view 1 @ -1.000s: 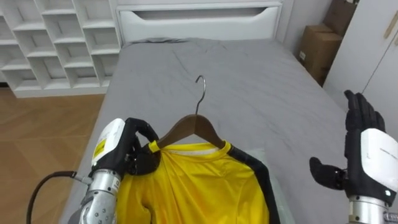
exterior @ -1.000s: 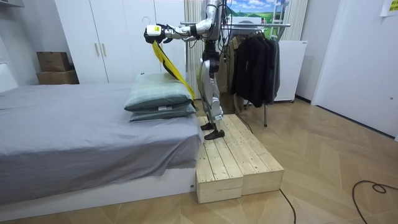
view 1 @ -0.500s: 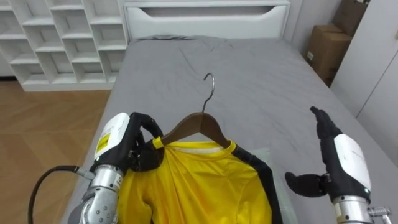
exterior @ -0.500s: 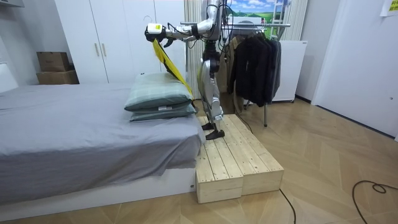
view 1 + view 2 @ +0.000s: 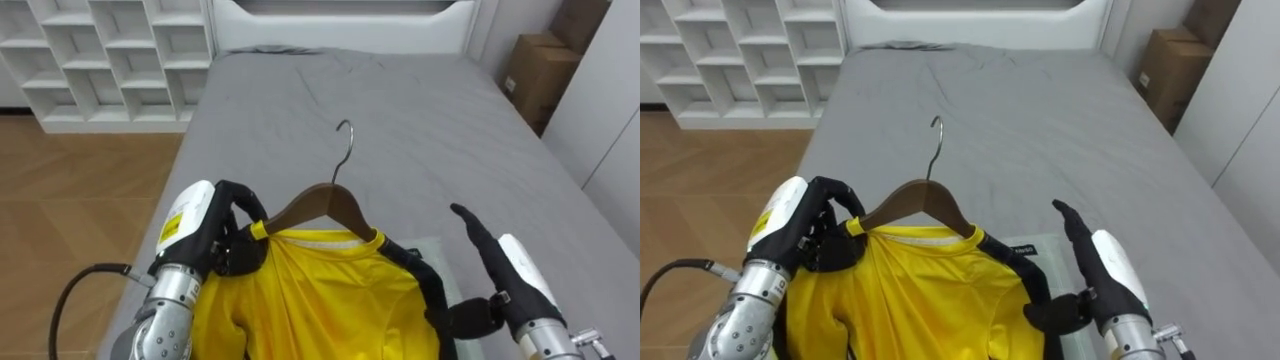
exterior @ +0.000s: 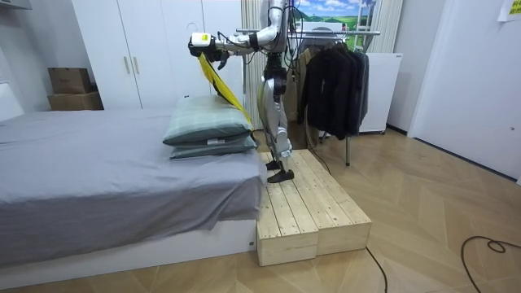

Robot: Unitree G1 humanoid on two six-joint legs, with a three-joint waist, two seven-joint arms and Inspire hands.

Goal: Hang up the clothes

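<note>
**Above the bed's pillow end: shirt on hanger, held up, rail not yet reached**

Clenched by the left hand (image 5: 200, 238), fingers (image 5: 238, 198) curled round one shoulder of the wooden hanger (image 5: 318, 202), pinching the yellow shirt (image 5: 320, 300) onto it at the collar. Held up above the bed (image 5: 420, 120), metal hook (image 5: 345, 135) upright and free, toward the bed's far end. Draped properly, by the look of it, with black-trimmed shoulders on both arms of the hanger and the hem trailing down toward the pillows (image 6: 207, 122) at the bed's near end. Stretched out straight and holding nothing, on the shirt's other side over the bed: right hand (image 5: 505, 272), thumb apart.

Judged as the carrying step: garment mounted, hanging not done. Standing on a wooden platform (image 6: 305, 203) just beside the bed and facing along it. Clothes rail (image 6: 346, 32) and its dark garments (image 6: 330, 77) on the side away from the bed. Calls next for bringing the right hand in to the shirt's other shoulder, still over the bed, grasp firm and hook upright, then lifting the hook over the bar into a gap.
</note>
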